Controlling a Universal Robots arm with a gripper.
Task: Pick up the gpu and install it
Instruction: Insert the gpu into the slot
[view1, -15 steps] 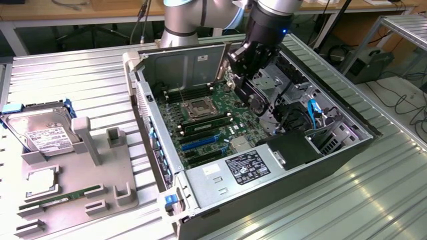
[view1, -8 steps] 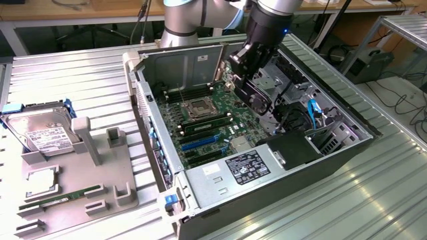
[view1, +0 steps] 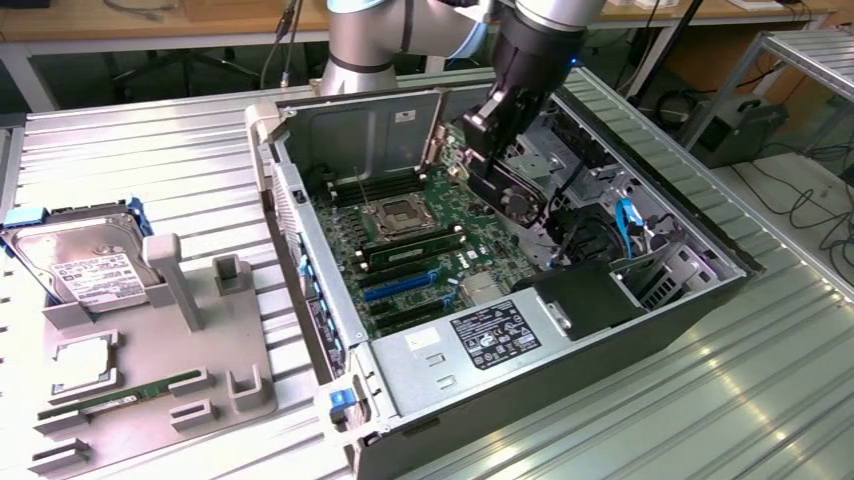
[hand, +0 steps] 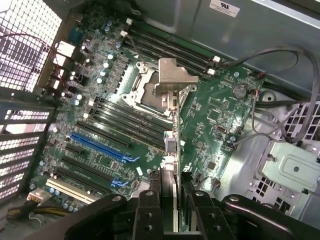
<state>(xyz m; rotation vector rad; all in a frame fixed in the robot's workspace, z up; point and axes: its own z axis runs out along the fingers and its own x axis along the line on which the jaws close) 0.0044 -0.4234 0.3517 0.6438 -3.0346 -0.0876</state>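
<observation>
My gripper (view1: 491, 128) hangs inside the open computer case (view1: 694, 290), shut on the gpu (view1: 518, 195). The gpu is a thin black card held on edge above the green motherboard (view1: 441, 255). In the wrist view the gpu (hand: 173, 145) runs edge-on away from my gripper (hand: 176, 202). Its silvery bracket (hand: 172, 77) is at the far end, over the processor socket (hand: 145, 92). A black finger (hand: 149, 212) presses each side of the card. The blue expansion slots (hand: 100, 145) lie off to one side of the card, apart from it.
A grey fixture tray (view1: 147, 350) at the exterior view's left holds a hard drive (view1: 87, 265), a processor chip (view1: 83, 365) and a green memory stick (view1: 127, 392). Inside the case are the power supply (view1: 487, 335), cables (hand: 280, 85) and a drive cage (hand: 292, 167).
</observation>
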